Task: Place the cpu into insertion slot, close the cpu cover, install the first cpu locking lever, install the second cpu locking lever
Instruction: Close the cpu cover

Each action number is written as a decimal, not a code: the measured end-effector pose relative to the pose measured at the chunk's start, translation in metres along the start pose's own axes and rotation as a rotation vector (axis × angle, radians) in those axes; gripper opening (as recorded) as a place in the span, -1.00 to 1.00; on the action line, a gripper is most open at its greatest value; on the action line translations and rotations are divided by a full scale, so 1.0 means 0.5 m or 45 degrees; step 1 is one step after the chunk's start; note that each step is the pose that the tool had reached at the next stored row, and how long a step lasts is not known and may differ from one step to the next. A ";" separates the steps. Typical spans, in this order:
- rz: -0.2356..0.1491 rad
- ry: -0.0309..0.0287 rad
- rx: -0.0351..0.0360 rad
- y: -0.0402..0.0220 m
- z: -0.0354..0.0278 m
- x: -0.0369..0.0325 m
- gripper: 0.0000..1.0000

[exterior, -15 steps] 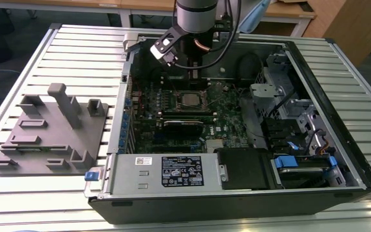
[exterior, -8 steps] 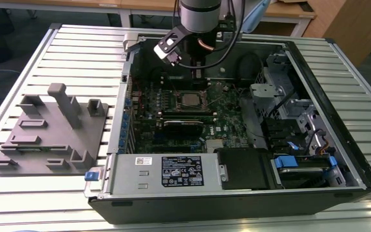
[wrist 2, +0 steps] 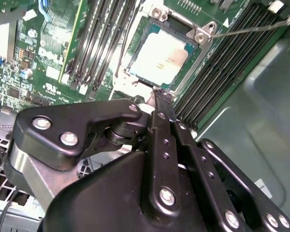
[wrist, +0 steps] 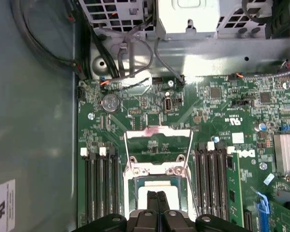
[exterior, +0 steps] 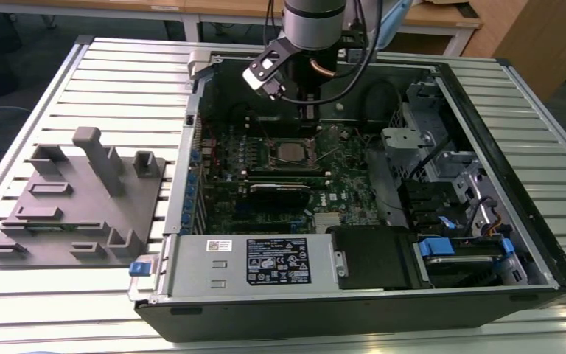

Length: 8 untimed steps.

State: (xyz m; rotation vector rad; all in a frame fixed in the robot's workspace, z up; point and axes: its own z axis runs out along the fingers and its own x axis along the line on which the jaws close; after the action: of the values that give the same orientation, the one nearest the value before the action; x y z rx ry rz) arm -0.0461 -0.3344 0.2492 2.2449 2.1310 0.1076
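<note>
Grey-silver cpu (wrist 2: 159, 58): 1, seated in insertion slot (wrist 2: 140, 41) on green mobo (wrist: 217, 111).
Brownish cpu cover (wrist: 157, 131): 1, swung open.
Black gripper (wrist 2: 163, 94): 1, closed tight, nothing held, tip at cpu edge.

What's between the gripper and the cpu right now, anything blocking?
Nothing visible. The cpu lies bare in the insertion slot; the cpu cover is swung open off it, and the gripper hangs at the slot's edge.

cpu (wrist 2: 159, 58) seated in insertion slot (wrist 2: 137, 50); cpu cover (wrist: 157, 131) open.
</note>
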 end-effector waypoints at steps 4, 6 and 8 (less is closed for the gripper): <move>0.000 -0.0001 0.0000 0.002 0.000 0.000 -0.79; 0.000 -0.0001 0.0000 0.002 0.000 0.001 -0.79; 0.000 -0.0003 0.0001 0.002 -0.002 0.001 -0.79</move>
State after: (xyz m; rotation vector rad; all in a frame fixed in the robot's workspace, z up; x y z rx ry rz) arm -0.0449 -0.3342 0.2505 2.2449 2.1309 0.1072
